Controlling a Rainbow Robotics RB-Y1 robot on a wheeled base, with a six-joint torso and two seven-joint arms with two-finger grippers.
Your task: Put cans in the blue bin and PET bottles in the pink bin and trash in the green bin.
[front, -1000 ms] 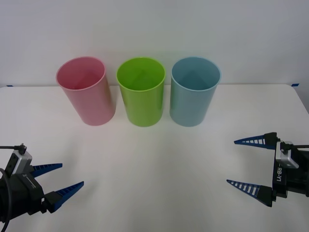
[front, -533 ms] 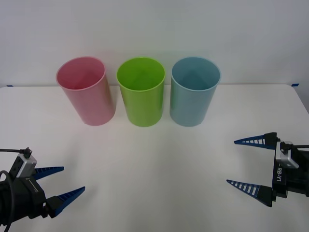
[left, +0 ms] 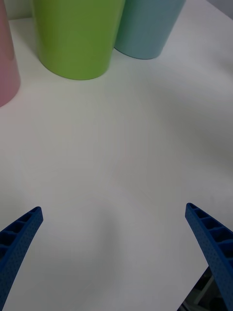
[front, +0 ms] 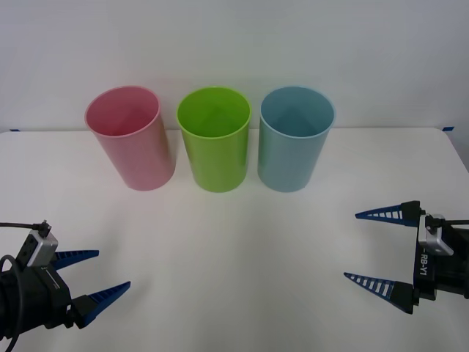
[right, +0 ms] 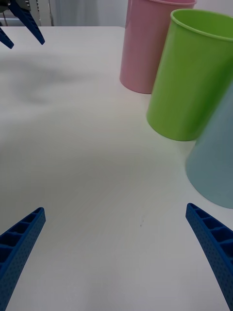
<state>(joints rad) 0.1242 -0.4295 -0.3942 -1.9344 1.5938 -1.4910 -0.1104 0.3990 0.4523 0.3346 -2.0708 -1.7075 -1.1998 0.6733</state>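
The tall lime-green plastic bin (front: 214, 139) is standing upright on the white table (front: 234, 242), a small gap from the pink plastic bin (front: 130, 138), the light-blue plastic bin (front: 295, 139) just beside it. Nearer than it, the left gripper (front: 94, 280) and right gripper (front: 375, 249) are hovering, jaws wide apart, gripping nothing.

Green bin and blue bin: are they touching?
Apart. The front view shows a narrow strip of white wall and table between the green bin and the blue bin.

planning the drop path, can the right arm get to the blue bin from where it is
Probably yes: the right gripper sits open near the table's right edge, and only bare table lies between it and the blue bin.
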